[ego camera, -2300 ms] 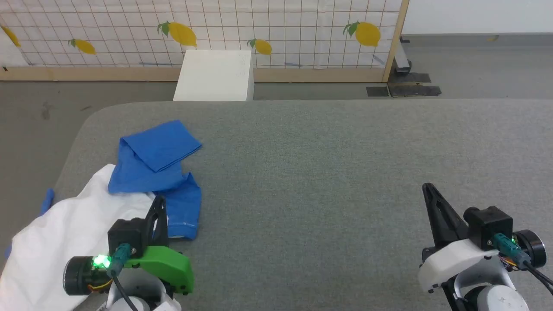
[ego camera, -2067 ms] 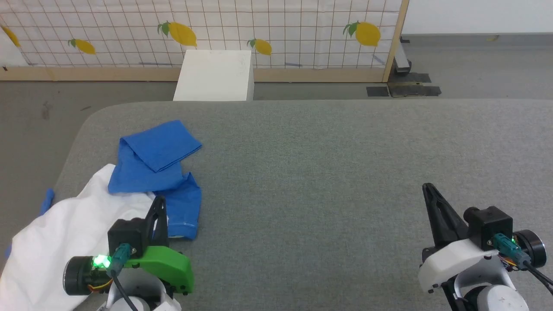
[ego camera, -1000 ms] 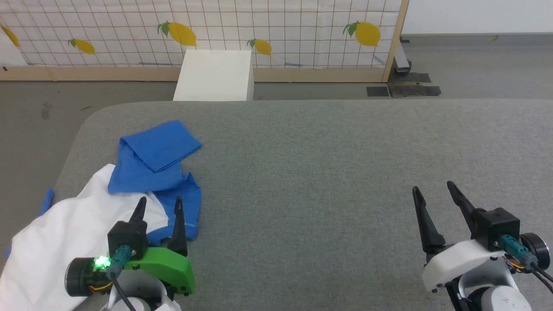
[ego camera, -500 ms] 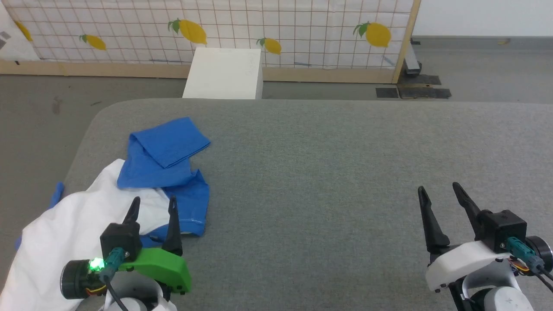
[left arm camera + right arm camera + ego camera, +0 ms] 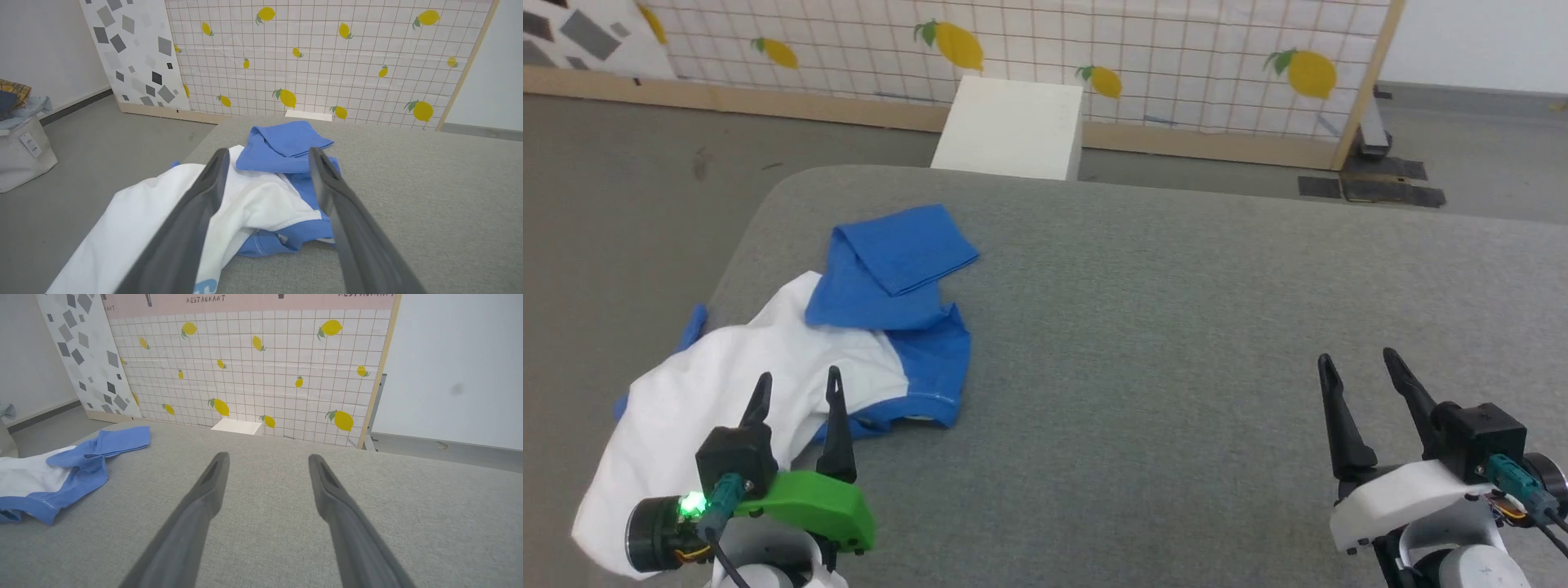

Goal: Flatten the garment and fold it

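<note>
The garment (image 5: 752,376) lies crumpled at the left end of the grey table (image 5: 1176,310), white body with blue sleeves bunched on its far side, part of it hanging over the table's left edge. In the left wrist view the garment (image 5: 261,192) spreads under and beyond the fingers. My left gripper (image 5: 798,386) stands open above the white cloth, holding nothing. Low at the right, my right gripper (image 5: 1357,362) is open over bare table, far from the garment (image 5: 61,473), which lies at the left in the right wrist view.
A white box (image 5: 1013,126) stands on the floor behind the table, before a lemon-print grid screen (image 5: 1094,49). A laundry bag (image 5: 20,151) with clothes sits on the floor to the left.
Both grippers have opened so their fingers show side by side, spread. The head camera has swung left and tilted, shifting the whole picture right; the garment itself lies as before.
</note>
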{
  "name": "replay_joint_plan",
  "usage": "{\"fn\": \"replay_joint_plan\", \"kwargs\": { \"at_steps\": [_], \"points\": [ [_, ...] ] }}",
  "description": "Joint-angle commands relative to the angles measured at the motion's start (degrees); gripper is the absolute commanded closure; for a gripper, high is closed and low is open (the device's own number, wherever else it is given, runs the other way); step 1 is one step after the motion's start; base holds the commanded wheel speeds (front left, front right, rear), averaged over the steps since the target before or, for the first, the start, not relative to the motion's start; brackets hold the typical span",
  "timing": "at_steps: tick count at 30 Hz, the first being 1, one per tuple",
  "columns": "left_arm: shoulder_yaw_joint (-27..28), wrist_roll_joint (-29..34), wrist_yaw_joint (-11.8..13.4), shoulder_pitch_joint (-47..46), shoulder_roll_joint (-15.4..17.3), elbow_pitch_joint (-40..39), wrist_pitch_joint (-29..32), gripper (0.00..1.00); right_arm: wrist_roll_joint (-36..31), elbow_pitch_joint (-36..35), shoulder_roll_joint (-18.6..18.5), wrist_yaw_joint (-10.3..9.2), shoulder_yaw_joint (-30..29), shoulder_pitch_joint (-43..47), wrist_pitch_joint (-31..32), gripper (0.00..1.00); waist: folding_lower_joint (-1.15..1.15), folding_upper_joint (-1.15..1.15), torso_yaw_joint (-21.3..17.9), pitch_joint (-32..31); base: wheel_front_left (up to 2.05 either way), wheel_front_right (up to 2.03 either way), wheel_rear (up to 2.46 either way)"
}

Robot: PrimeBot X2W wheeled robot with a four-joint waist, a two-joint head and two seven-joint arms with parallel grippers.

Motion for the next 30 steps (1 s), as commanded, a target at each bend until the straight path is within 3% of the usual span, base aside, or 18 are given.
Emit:
{"fn": "replay_joint_plan", "kwargs": {
  "at_steps": [1,30],
  "points": [
    [0.3,-0.9,0.4,0.8,-0.1,0.3,-0.6,0.0,0.5,0.4,0.0,-0.03,-0.2,0.8,-0.6,0.0,-0.01,0.0,1.9,0.0,0.0,0.0,0.0],
    [0.9,-3.5,1.8,1.8,-0.1,2.1,-4.1,0.0,2.9,4.1,0.0,-0.05,-0.9,1.5,-4.0,0.0,-0.01,0.0,14.3,0.1,0.0,0.0,0.0]
  ]
}}
